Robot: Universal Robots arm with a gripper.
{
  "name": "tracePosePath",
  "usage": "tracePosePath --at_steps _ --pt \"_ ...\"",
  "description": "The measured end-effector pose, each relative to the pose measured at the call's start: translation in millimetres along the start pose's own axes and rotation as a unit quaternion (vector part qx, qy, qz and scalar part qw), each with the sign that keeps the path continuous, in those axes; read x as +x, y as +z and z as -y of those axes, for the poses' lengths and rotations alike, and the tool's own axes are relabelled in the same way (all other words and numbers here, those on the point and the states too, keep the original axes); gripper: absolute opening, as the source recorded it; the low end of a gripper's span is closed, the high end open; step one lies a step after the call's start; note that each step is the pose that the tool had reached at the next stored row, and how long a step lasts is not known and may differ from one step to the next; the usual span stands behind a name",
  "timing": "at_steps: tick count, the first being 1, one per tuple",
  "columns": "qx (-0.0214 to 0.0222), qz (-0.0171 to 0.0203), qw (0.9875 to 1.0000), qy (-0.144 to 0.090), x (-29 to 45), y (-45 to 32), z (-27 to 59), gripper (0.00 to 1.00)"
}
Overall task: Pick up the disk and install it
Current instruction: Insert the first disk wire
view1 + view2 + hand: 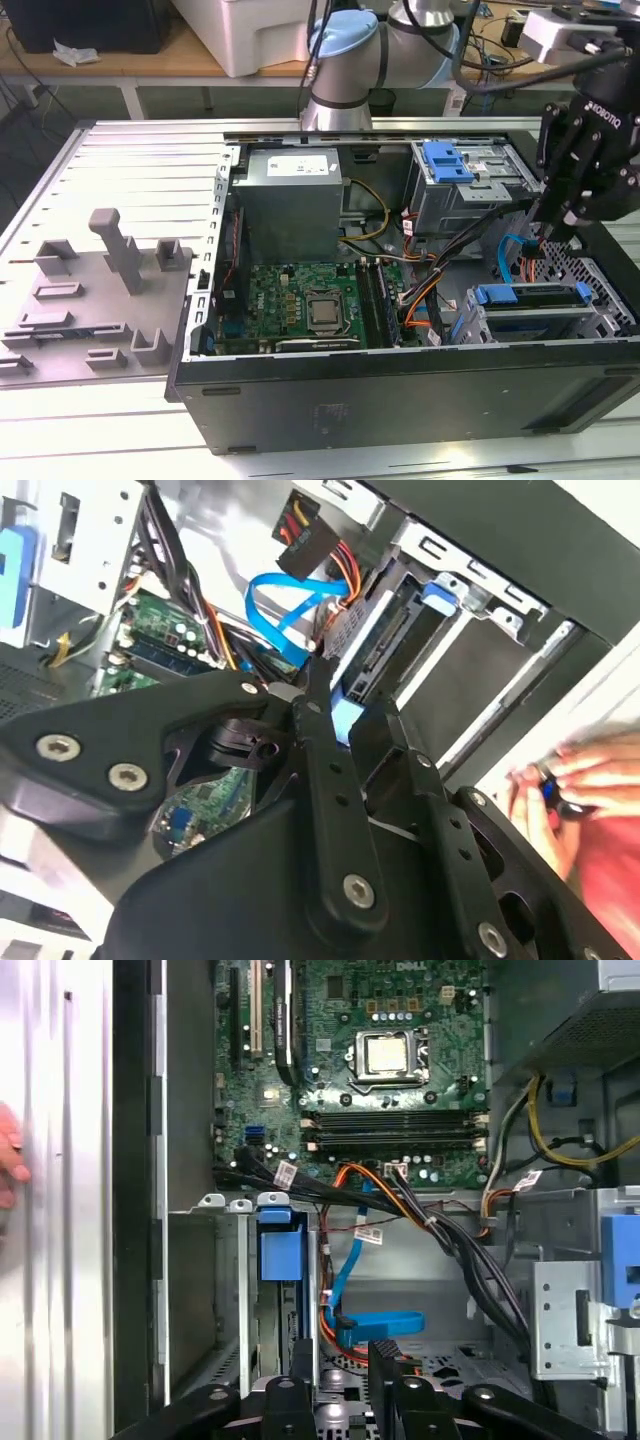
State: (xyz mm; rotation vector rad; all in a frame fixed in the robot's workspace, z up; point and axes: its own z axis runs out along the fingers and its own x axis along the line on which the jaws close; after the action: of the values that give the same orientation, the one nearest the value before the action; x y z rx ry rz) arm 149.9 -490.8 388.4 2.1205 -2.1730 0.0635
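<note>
The disk (530,296), a flat drive in a bright blue carrier frame, sits in the metal bay at the case's front corner on the exterior view's right. It appears edge-on in the bay in both wrist views, by its blue tab (280,1250) and its grey side (385,650). My black gripper (545,232) hangs just behind that bay, beside a looping blue data cable (513,250). Its fingers (300,1365) stand apart. Between them, the gripper (342,1355) (350,695) holds nothing; the blue cable lies beyond the gap.
The open computer case (400,390) lies on a metal table with the motherboard (310,305), power supply (290,200) and an upper drive cage with a blue latch (447,160). Cables cross the middle. A grey fixture (110,265) lies on the exterior view's left. A person's hand (570,780) is by the case.
</note>
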Motion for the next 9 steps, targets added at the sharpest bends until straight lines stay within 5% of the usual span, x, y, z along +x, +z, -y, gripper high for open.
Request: tracePosePath --at_steps 2,5,9 --pt "0.0003 -0.0196 0.9998 0.001 -5.3 -0.4 0.7 0.36" --pt "0.0008 -0.0427 0.9991 0.002 -13.4 -1.3 2.7 0.36" --pt "0.0011 -0.0568 0.9984 0.003 -31.2 -2.8 10.8 0.36"
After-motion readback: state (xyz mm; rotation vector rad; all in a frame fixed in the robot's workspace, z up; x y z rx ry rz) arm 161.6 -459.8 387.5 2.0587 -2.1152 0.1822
